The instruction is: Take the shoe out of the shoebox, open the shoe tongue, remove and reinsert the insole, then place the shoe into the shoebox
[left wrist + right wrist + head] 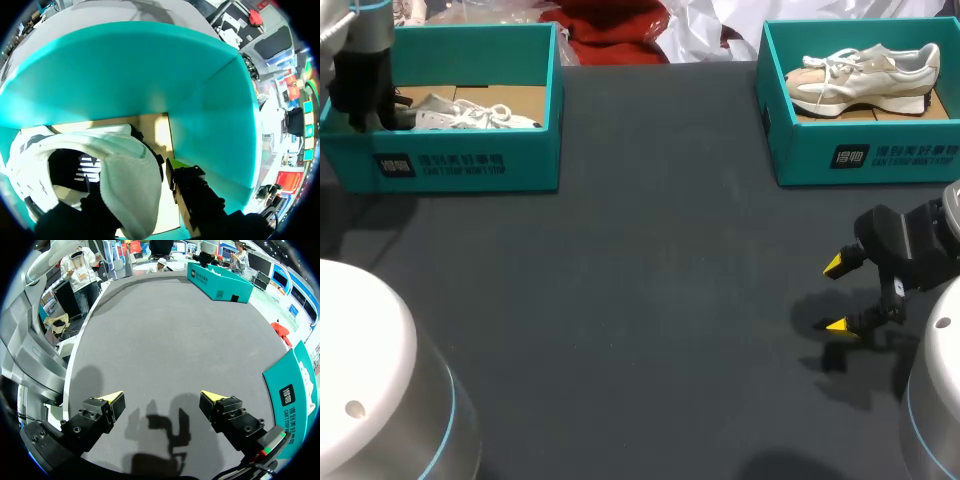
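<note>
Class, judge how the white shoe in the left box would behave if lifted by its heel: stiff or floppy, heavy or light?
The shoe probably feels light: it is a low trainer with a fabric lining. Its padded heel collar looks soft, so it may squash and let the toe droop. The loose laces might snag on the box wall.

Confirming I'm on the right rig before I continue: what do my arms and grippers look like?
The left arm and right arm have rounded silver-white housings with a thin cyan ring. The right gripper is blocky black with two wedge-shaped bright yellow tips and a red-and-green patch near one finger's base. The left gripper is black too.
</note>
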`<state>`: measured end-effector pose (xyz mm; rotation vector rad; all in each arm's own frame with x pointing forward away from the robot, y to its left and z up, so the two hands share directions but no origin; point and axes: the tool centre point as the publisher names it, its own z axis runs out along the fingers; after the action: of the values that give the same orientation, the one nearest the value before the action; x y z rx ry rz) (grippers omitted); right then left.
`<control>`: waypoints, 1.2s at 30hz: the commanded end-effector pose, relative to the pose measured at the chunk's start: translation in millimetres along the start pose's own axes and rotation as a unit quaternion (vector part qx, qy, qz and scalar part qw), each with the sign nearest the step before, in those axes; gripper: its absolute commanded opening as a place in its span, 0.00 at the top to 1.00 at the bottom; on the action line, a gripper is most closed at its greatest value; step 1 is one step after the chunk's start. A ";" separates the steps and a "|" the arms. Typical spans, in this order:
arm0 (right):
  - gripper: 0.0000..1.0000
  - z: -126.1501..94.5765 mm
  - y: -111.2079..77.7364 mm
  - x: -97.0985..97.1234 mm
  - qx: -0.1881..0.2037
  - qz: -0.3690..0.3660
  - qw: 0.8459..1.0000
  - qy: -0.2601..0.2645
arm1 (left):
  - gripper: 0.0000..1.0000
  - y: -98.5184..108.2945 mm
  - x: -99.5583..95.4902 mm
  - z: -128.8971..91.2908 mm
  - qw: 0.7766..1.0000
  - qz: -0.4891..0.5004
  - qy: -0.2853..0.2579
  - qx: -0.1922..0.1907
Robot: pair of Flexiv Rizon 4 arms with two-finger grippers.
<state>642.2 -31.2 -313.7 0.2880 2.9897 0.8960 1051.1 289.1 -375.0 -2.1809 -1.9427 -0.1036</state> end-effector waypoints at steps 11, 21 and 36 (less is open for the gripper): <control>0.00 -0.8 -0.3 2.4 0.001 0.000 1.000 -0.002 | 0.43 -2.9 1.5 -29.2 0.999 0.001 -0.035 -0.023; 0.00 -0.8 -0.3 2.4 0.001 0.000 1.000 -0.002 | 0.05 -6.7 -2.3 -47.9 0.998 0.004 -0.043 -0.040; 0.00 -0.8 -0.3 2.4 0.001 0.000 1.000 -0.002 | 0.00 -26.9 2.6 -117.2 0.995 -0.006 -0.073 -0.073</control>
<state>642.2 -31.2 -313.7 0.2881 2.9896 0.8960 1047.4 269.8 -269.8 -2.3232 -2.0850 -0.0713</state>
